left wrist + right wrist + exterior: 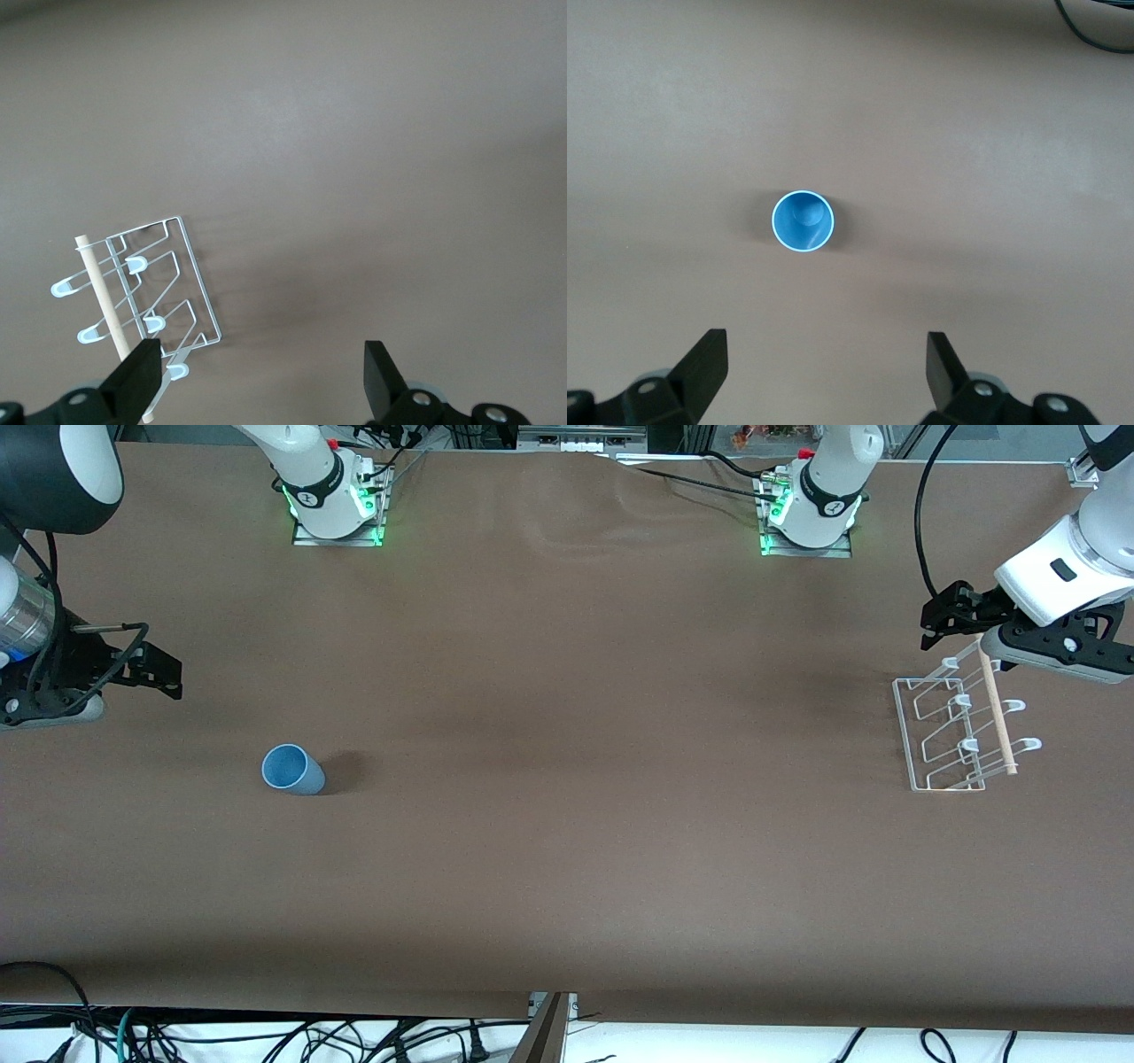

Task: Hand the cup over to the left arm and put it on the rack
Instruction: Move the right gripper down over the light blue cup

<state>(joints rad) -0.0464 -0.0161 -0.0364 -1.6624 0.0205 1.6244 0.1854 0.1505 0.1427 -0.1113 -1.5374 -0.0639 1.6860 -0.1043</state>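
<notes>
We see the cup (pixel 292 770), a small light-blue tumbler, standing upright with its mouth up on the brown surface (pixel 567 850) toward the right arm's end. The right gripper (pixel 164 669), fingers apart and empty, hangs close by, so that arm is far nearer; its wrist view looks straight down into the cup. The left gripper (pixel 943 615), also spread and empty, waits over the rack (pixel 952 731), well apart from the cup.

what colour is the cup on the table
Light blue, plain, no pattern; the cup shows best in the right wrist view.
</notes>
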